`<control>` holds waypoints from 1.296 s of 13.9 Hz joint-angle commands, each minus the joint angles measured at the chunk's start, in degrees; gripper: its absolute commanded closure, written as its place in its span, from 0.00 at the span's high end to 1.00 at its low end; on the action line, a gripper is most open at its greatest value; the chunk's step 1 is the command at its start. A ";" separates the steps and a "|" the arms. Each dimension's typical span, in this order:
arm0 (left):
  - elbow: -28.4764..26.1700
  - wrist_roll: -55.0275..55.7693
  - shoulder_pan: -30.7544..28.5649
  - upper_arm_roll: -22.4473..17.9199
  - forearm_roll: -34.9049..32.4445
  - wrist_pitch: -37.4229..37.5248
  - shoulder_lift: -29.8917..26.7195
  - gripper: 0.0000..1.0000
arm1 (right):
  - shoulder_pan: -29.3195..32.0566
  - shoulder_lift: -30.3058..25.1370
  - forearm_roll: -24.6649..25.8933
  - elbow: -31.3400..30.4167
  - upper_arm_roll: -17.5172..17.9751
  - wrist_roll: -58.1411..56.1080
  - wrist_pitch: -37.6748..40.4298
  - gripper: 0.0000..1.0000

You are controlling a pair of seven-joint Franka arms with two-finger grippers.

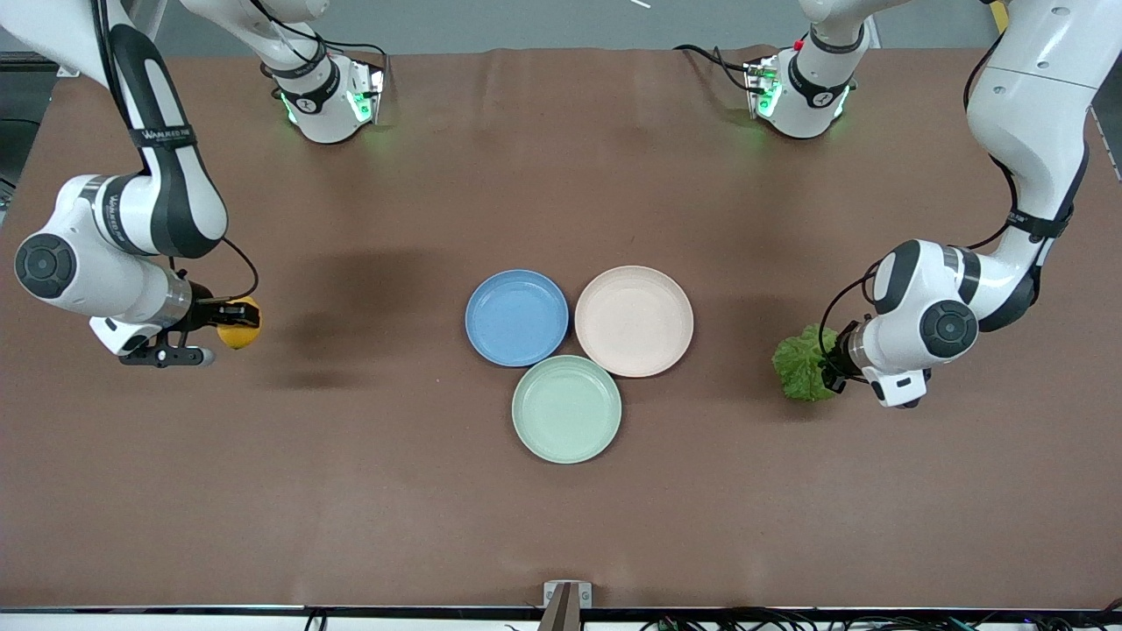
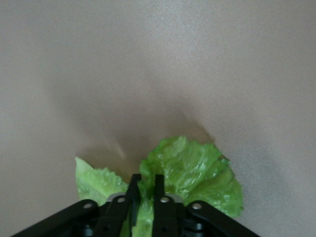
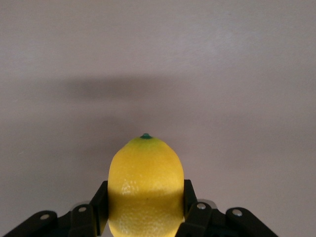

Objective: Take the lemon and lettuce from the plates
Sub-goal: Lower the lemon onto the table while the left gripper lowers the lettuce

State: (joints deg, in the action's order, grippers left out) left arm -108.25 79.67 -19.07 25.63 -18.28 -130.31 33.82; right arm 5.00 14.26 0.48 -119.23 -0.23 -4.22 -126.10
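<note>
Both picks looked done at this point! The right pincer (image 1: 230, 324) was clenched on the lemon (image 1: 239, 322), carried in the air over bare desk (image 1: 561, 526) at the right arm's end, well apart from the plates. The right wrist view confirmed it: fingers (image 3: 99, 203) pressed on either flank of the lemon (image 3: 145, 187), green tip pointing away from the camera.

At the left arm's end, the left pincer (image 1: 828, 364) had the lettuce (image 1: 802, 363) pinched, the leaf hanging over the desk clear of any plate. In the left wrist view the fingers (image 2: 159, 190) stood nearly together with the lettuce (image 2: 190, 173) bunched between them and fanning out past the tips.

So what remained? By my judgement, very little: the blue plate (image 1: 517, 316) and the beige plate (image 1: 634, 321) both sat bare in the middle of the desk, so the lifting part was finished. Only setting the items down somewhere might be left, if that was wanted at all.

The count: one lemon, one lettuce leaf, three plates in a tight cluster with rims touching or nearly so, the third being a mint-green plate (image 1: 566, 408) nearest the front camera, also bare. Two arms, both busy.
</note>
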 commanded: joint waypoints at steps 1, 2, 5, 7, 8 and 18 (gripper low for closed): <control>0.24 -1.18 -0.45 0.56 -0.88 0.76 -3.49 1.00 | 3.52 1.29 3.64 -2.06 1.20 -1.23 -3.88 0.19; 0.67 -3.19 -0.36 0.65 -0.88 1.19 -4.98 1.00 | 4.49 2.43 4.26 -2.15 1.28 -1.23 -5.98 0.19; 3.82 -14.58 -0.53 0.74 -0.79 6.27 -8.94 1.00 | 5.37 6.03 4.36 -2.15 1.28 -1.23 -9.32 0.19; 7.34 -24.51 -0.53 0.82 -0.71 10.23 -10.61 1.00 | 5.37 8.23 4.36 -2.24 1.28 -1.14 -11.70 0.19; 9.27 -29.87 -0.53 0.82 -0.62 12.25 -11.40 1.00 | 5.37 9.11 4.27 -2.24 1.37 -1.05 -13.01 0.19; 19.48 -50.92 -0.53 1.00 1.74 26.58 -19.75 1.00 | 4.94 2.74 3.66 -0.40 1.81 -0.96 -5.43 1.00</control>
State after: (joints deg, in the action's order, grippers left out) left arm -88.43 30.85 -19.32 26.16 -18.03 -106.29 17.47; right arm 9.19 23.69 3.64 -119.78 0.31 -5.25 -137.93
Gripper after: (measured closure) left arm 0.000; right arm 0.233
